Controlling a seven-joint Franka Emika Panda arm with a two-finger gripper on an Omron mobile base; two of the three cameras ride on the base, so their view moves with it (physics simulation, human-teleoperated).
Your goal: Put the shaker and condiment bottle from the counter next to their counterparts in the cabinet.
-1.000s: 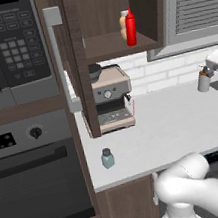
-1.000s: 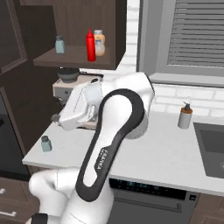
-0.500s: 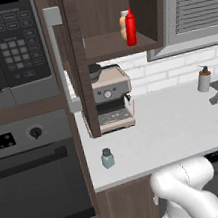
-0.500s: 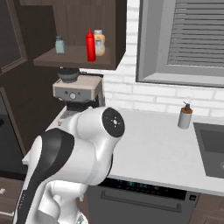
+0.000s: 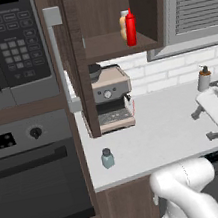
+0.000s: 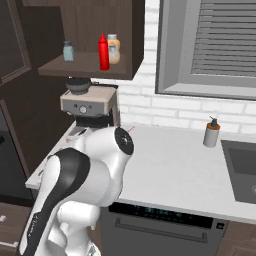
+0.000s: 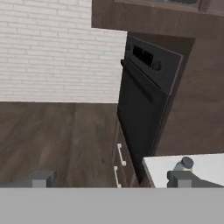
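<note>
The shaker (image 5: 107, 158) is a small grey-blue jar standing on the counter's front left corner; it also shows beside the right fingertip (image 7: 183, 165). The red condiment bottle (image 5: 130, 27) (image 6: 103, 52) stands on the shelf of the open cabinet (image 5: 112, 44), touching or almost touching the peach-orange counterpart (image 6: 113, 48). A second grey-blue jar (image 6: 68, 50) sits further left on that shelf. My gripper (image 5: 205, 124) (image 7: 112, 179) hovers open and empty over the counter's right front. Its fingers point left, well apart from the shaker.
A coffee machine (image 5: 111, 98) stands under the cabinet. The cabinet door's grey bar handle (image 5: 59, 59) juts out at the left. A pump dispenser (image 5: 203, 78) and sink (image 6: 242, 165) are at the right. A microwave (image 5: 8, 42) and oven (image 5: 35, 169) fill the left wall.
The arm has swung round and the hand has come down and slightly left over the counter's right side. The shaker and the bottles have stayed put.
</note>
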